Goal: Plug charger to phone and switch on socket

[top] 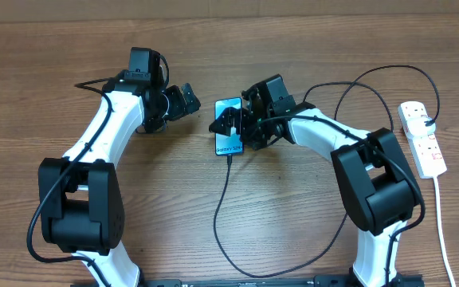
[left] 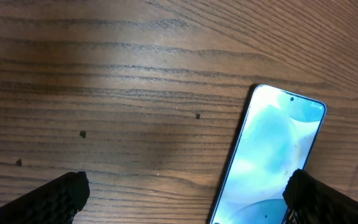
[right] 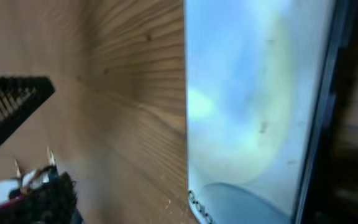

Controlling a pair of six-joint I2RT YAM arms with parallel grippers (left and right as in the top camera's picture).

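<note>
Wooden table [top: 174,207] holds the phone [top: 228,145] at centre. The left gripper [top: 188,99] hovers just left of it, jaws wide; the right gripper [top: 231,121] bends over it, jaws apart, empty.

The phone [top: 229,127] lies flat mid-worktop [top: 174,207], face up with its light-blue screen lit. The charger [top: 221,199], a thin black cable, meets the phone's near short edge and loops along the front. The socket [top: 423,142], a white strip, lies far right, its cord trailing frontward.
</note>
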